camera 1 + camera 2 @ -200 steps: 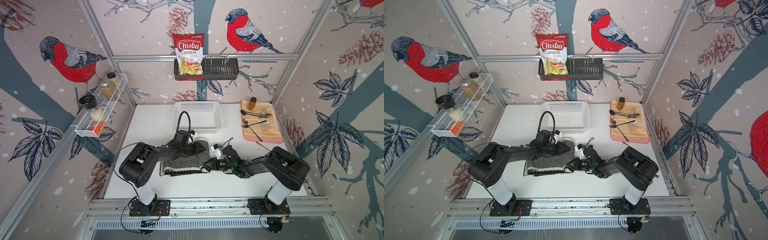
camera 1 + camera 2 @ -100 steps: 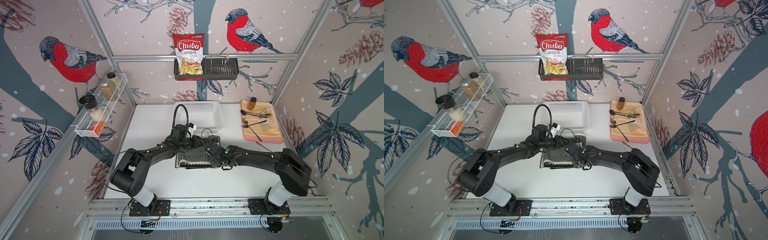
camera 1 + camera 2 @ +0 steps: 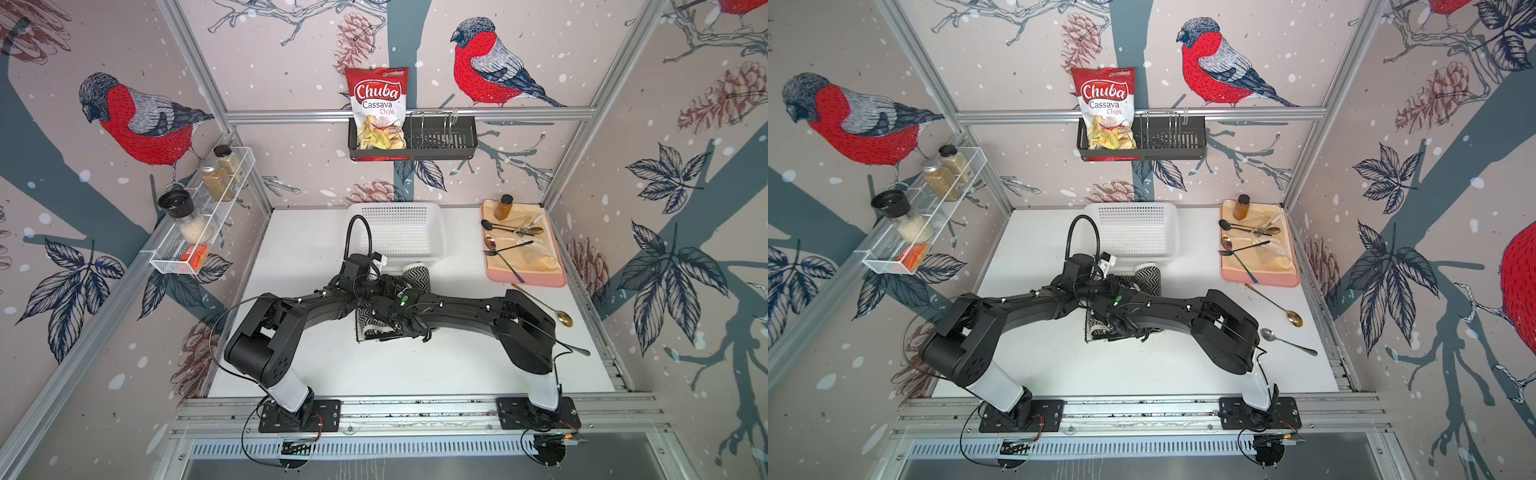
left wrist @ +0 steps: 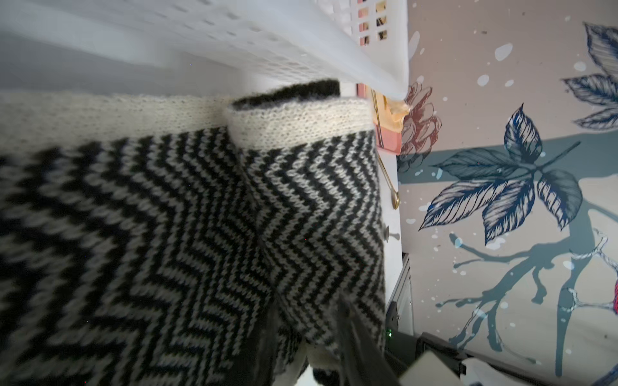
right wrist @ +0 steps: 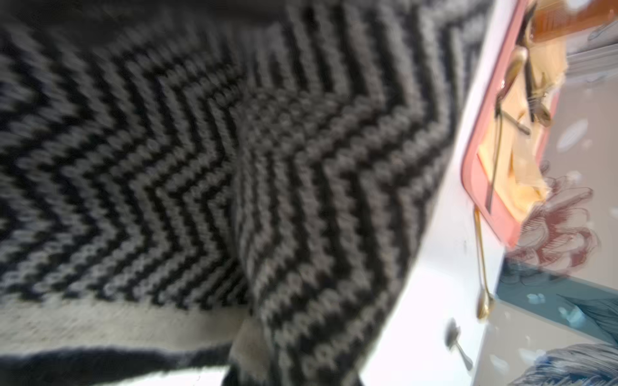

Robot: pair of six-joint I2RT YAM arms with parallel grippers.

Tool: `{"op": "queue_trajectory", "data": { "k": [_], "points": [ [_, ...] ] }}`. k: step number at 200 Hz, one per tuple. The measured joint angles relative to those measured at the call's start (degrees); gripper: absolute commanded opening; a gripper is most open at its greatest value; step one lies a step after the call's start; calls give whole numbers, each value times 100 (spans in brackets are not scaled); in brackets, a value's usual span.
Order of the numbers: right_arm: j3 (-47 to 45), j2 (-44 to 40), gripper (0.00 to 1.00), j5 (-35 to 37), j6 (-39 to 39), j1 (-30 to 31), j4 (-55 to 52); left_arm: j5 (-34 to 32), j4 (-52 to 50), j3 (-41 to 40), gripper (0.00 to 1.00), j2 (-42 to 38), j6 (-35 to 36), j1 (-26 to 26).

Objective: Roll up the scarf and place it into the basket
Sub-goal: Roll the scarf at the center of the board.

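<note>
1. Left gripper (image 4: 309,344): part-way apart, with dark fingers (image 4: 354,337) on either side of the rolled end of the scarf (image 4: 301,200). Close against the knit on both sides, but whether pressing or merely flanking it, cannot tell.
2. Right gripper (image 3: 386,311): open, fingertips well apart on either side of the rolled herringbone cloth (wrist view blurred, tips barely visible).
3. Brought together low over the middle of the table (image 3: 353,365), with much of the cloth hidden beneath both arms in both top views.
4. Scarf's place: lying on the table, outside the basket (image 3: 399,237). Rolled end (image 3: 417,277) zigzag side out, cream edge showing, just beside the basket's near wall. Flat remainder spread to the left of the roll, under the two wrists.
5. Basket's place: upright at the back of the table, near wall just beside the roll (touching or not, cannot tell).
6. On the robot's right: pink tray (image 3: 523,282) bearing cutlery and a small bottle, well apart from the scarf. Gold spoon (image 3: 564,318) flat on the table, handle tip just beside the tray's near edge.
</note>
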Motion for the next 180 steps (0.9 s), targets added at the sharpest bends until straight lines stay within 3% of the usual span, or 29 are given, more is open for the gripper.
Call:
{"op": "queue_trajectory", "data": {
  "k": [43,72,100,107,128,152,180],
  "points": [
    [-15,63,10,-72,85,15,74,297,321,-17,29,365,-538,-120],
    [-251,-13,13,-450,157,-31,173,468,238,243,0,719,-595,-214],
    [-551,-295,16,-776,118,-94,413,378,-39,514,0,841,-363,-247],
    [-614,-350,24,-861,70,-116,485,328,-122,553,0,852,-339,-254],
    [-870,-610,75,-1185,-20,-190,776,151,-264,638,0,857,-216,-256],
    [-1604,-1469,91,-1757,-304,-400,1652,-195,-372,608,0,855,-103,-247],
    [-2693,-3062,93,-2417,-280,-1040,2780,-315,-592,492,0,903,-50,-109]
  ]
}}
